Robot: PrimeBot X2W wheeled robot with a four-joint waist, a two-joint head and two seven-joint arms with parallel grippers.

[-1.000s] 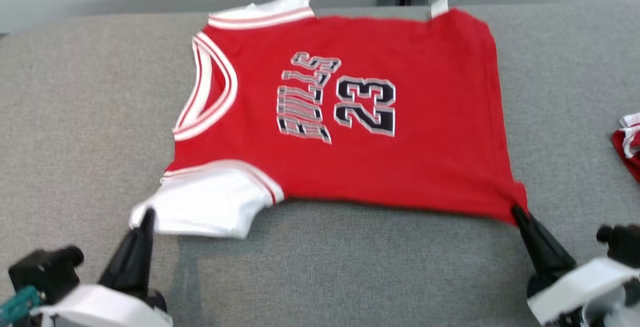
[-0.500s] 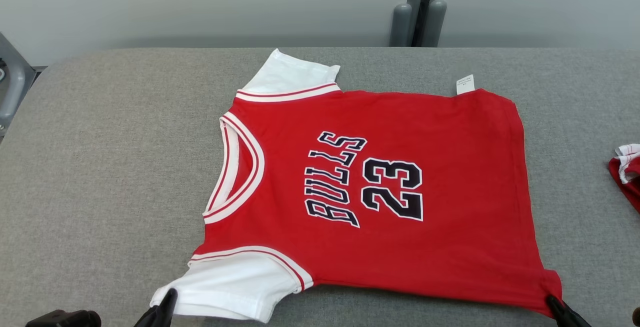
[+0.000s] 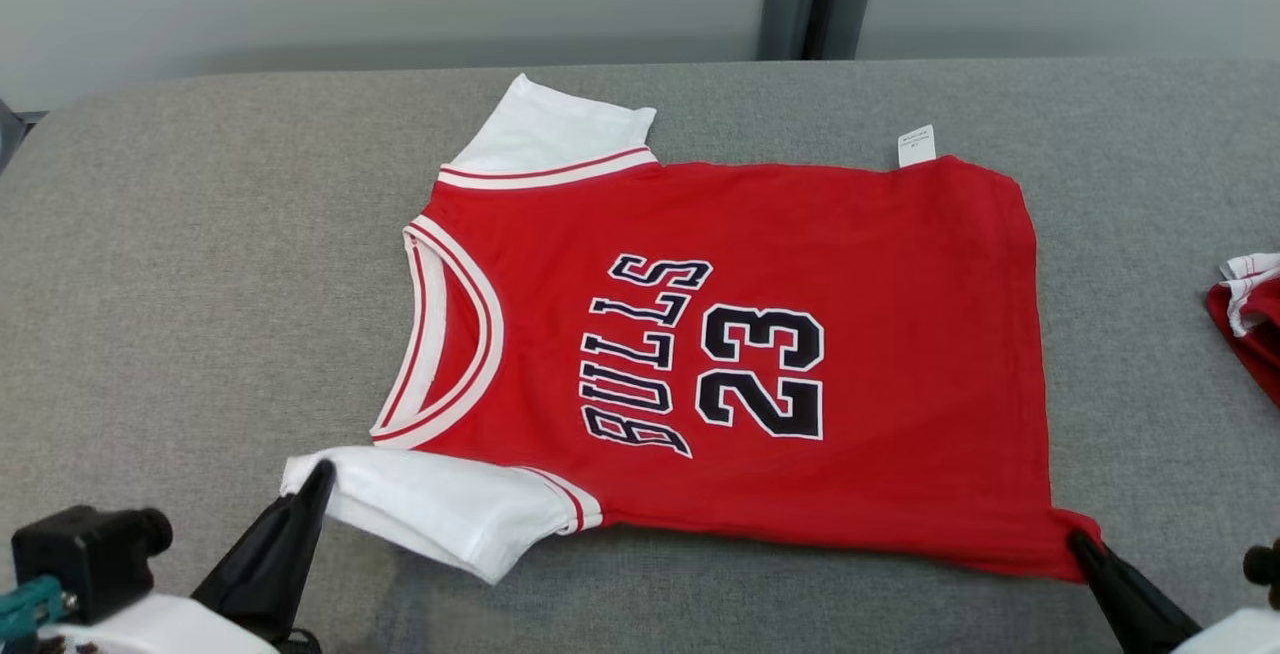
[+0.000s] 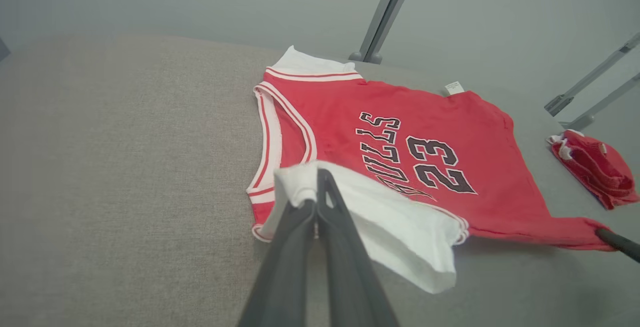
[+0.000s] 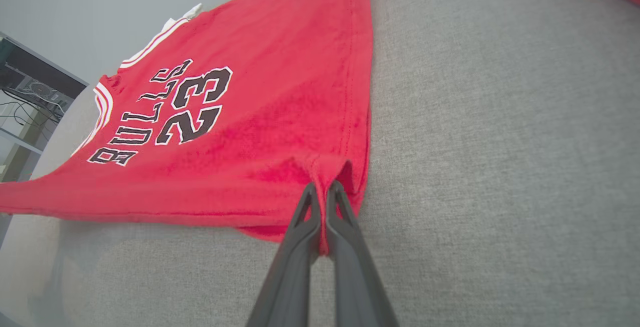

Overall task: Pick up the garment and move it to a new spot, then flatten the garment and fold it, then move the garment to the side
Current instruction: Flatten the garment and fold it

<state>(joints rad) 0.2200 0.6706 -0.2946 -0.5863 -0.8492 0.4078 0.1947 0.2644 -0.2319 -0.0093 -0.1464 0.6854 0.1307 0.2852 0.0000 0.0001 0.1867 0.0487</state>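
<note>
Shirt: a red shirt (image 3: 760, 354) with white sleeves lies print-up on the grey table (image 3: 200, 284). It sits just ahead of both pincers, its near edge stretched between them.
Left pincer: the left pincer (image 3: 318, 474) is closed on the tip of the near sleeve (image 3: 450, 509).
Right pincer: the right pincer (image 3: 1078, 539) is closed on the near hem corner (image 3: 1050, 534).
Why held so: pinching the two ends of one edge keeps it taut. This looks like the start of a fold, carrying the near side strip in toward the middle without wrinkling.
Left wrist view adds: the sleeve is raised off the table and curls beyond the fingertips, overlapping the lowest letters of the print. The head view makes it look almost flat.
Right wrist view adds: the hem cloth is bunched into a small pucker between the fingers, and a shadow under the near edge suggests it is lifted.
Beyond: a label (image 3: 915, 146) sits at the far hem corner, well ahead of the right pincer. A second red bundle (image 3: 1245, 319) lies apart, outside the right pincer.
</note>
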